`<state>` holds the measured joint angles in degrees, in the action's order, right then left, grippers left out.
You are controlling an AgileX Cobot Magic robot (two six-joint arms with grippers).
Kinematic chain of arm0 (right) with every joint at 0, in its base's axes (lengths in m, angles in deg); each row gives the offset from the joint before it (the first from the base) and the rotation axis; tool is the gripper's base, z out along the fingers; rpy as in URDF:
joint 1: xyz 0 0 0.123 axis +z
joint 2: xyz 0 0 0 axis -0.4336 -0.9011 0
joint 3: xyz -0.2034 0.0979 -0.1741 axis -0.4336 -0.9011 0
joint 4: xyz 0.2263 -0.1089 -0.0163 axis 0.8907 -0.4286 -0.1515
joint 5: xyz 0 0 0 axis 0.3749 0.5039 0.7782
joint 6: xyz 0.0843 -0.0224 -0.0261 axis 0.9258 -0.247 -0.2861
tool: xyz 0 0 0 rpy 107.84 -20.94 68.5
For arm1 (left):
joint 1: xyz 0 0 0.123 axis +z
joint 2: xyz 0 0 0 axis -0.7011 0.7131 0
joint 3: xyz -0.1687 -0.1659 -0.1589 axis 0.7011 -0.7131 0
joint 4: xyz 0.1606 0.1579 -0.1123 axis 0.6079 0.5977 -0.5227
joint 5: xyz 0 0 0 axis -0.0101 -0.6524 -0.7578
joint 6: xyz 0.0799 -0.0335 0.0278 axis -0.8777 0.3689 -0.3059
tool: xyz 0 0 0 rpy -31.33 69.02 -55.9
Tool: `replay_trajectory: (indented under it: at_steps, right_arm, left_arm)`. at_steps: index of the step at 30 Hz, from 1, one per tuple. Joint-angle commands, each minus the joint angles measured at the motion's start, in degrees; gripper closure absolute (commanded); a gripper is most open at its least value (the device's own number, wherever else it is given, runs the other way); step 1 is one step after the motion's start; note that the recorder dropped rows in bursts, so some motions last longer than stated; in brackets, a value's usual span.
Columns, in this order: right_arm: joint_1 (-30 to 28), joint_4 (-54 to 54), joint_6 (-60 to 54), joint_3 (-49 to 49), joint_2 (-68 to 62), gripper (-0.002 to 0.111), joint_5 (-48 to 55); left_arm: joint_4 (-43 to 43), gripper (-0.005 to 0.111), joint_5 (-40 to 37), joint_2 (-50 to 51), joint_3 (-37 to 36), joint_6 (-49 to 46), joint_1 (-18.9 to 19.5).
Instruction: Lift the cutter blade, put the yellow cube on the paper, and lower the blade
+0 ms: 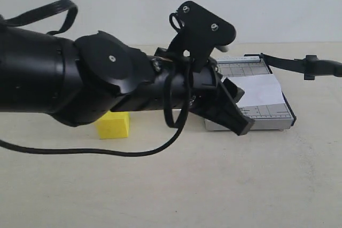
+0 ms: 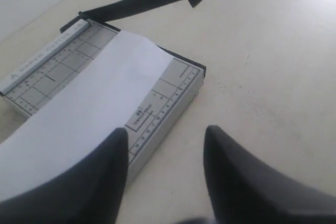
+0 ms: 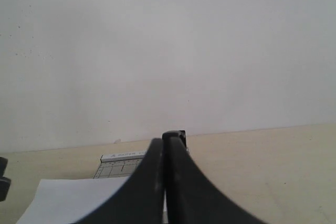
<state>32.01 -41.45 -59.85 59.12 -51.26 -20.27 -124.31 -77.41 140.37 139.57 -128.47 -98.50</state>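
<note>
The cutter blade is standing lifted off the grey cutter board, reaching from the board's far corner out toward 3 o'clock in the exterior view, so we are judging the first step done. The paper is lying across the board, bare. The yellow cube is sitting on the table well apart from the board, at about 8 o'clock of it, half hidden under the left arm. We are reading the cube step as the one in hand and not yet begun. The left gripper is hovering over the board's near edge with its fingers spread and nothing between them. The right gripper is showing its fingers pressed together; whether they are pinching the blade we cannot tell. Next, we are expecting the left gripper to need to travel toward 9 o'clock, straddle the cube, close on it and carry it onto the paper.
</note>
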Motion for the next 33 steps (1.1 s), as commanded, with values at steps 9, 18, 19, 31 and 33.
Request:
replay_trajectory:
  at_steps: [9,18,19,31,33]
  right_arm:
    - [0.1,-0.3,0.0,0.0,0.2,0.109,-0.7]
    - [0.1,-0.3,0.0,0.0,0.2,0.109,-0.7]
    - [0.1,-0.3,0.0,0.0,0.2,0.109,-0.7]
    - [0.1,-0.4,0.0,0.0,0.2,0.109,-0.7]
    - [0.1,-0.4,0.0,0.0,0.2,0.109,-0.7]
  left_arm:
    - [4.4,0.063,11.4,16.9,13.5,-1.0,-1.0]
    - [4.6,0.102,19.0,25.0,17.0,-5.9,-0.3]
    - [4.6,0.102,19.1,25.1,17.1,-5.9,0.0]
    - [3.5,0.102,16.3,24.8,18.1,-0.9,1.5]
    - [2.5,0.102,11.9,25.1,19.3,0.6,3.0]
